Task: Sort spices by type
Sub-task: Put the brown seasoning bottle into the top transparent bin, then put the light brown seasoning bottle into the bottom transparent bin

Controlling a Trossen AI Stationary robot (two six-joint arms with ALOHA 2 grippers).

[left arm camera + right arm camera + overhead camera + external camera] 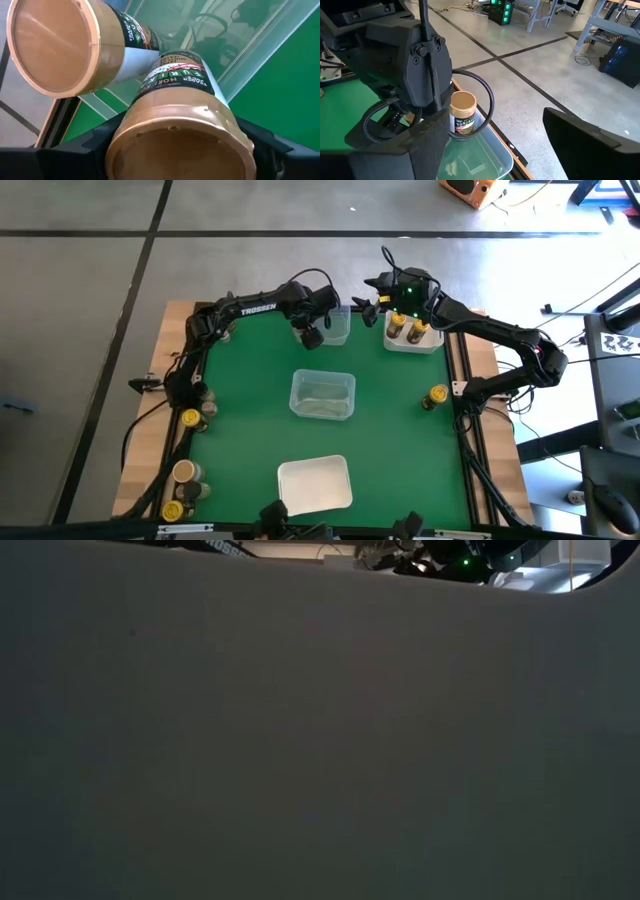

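Note:
My left gripper (310, 332) hangs over the far clear tray (337, 326), shut on a tan-lidded spice jar (175, 130). A second tan-lidded jar (60, 47) stands in that tray, also seen in the right wrist view (463, 113). My right gripper (378, 308) waits open and holds nothing, beside the far white tray (428, 344), which holds two yellow-topped jars (408, 328). More jars stand along the left edge (190, 418) and one stands at the right (436, 396). My left gripper has the jar's tan lid (125, 150) between its two fingers (85, 150), one on each side. The fingers come from above, pointing steeply down. The jar sits lid up, its bottom down in the clear tray; whether it rests on the tray floor is hidden.
An empty clear tray (322, 395) lies mid-table and a white tray (314, 483) lies near the front edge. In the low view a pale surface (320, 740) right in front of the camera hides almost everything. Open green mat lies between the trays.

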